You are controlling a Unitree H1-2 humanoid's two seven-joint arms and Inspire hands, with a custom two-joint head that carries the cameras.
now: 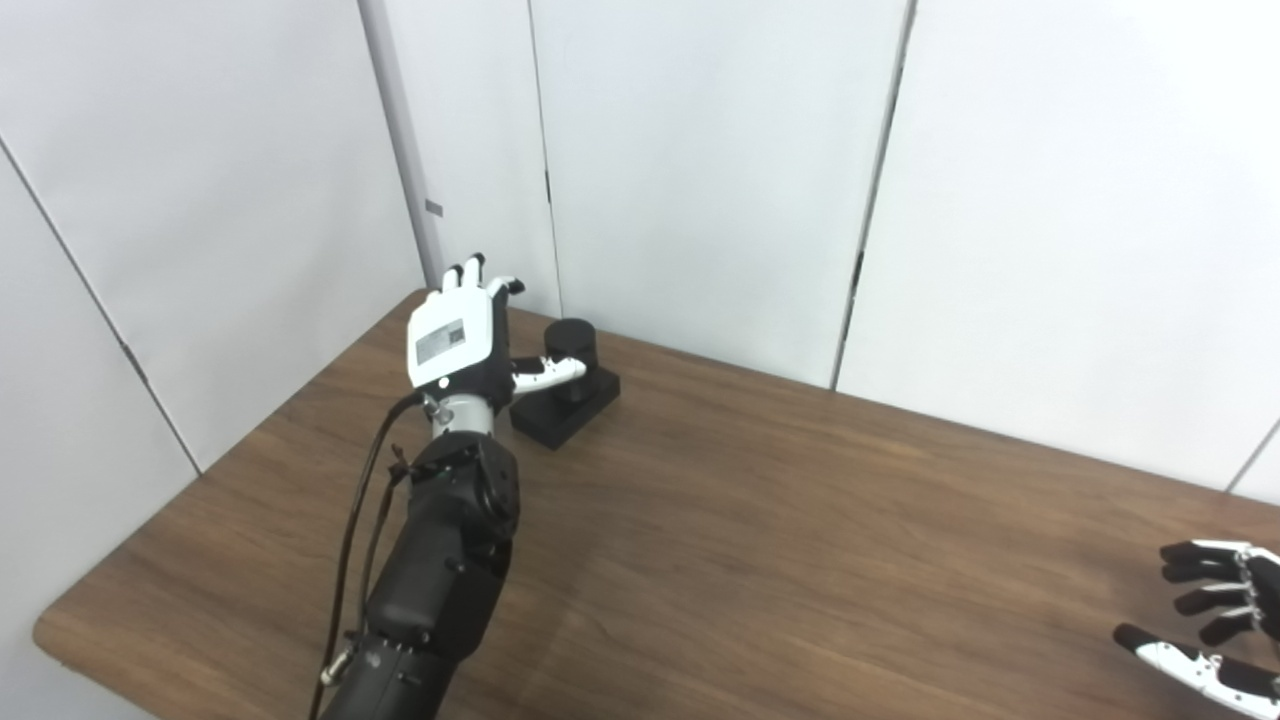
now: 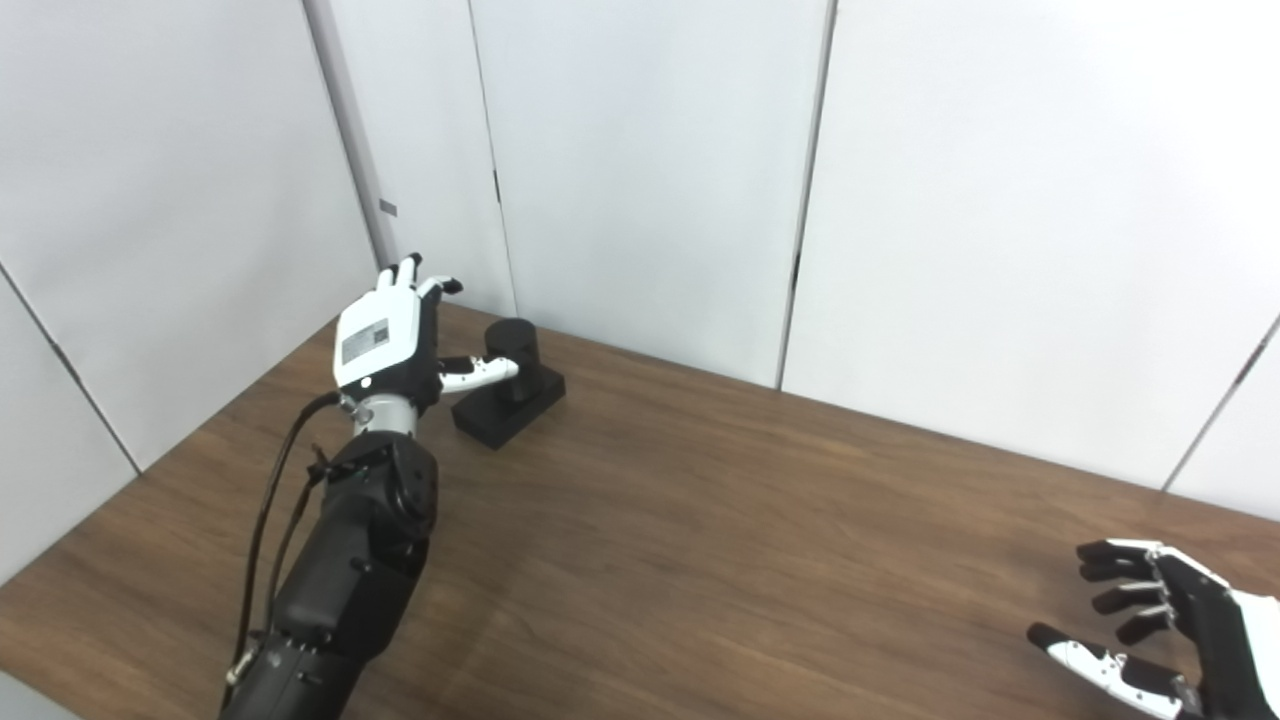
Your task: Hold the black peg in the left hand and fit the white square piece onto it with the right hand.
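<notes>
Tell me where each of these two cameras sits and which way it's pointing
Left eye view: on the robot's head, looking down across the wooden table toward the far-left corner; shows the left hand beside the black peg, and the right hand partly cut off at the edge.
Right eye view: beside it, set slightly right, facing the same way; the right hand shows more fully.
Shared: table, peg, both open hands, white wall panels. No white square piece is visible.
</notes>
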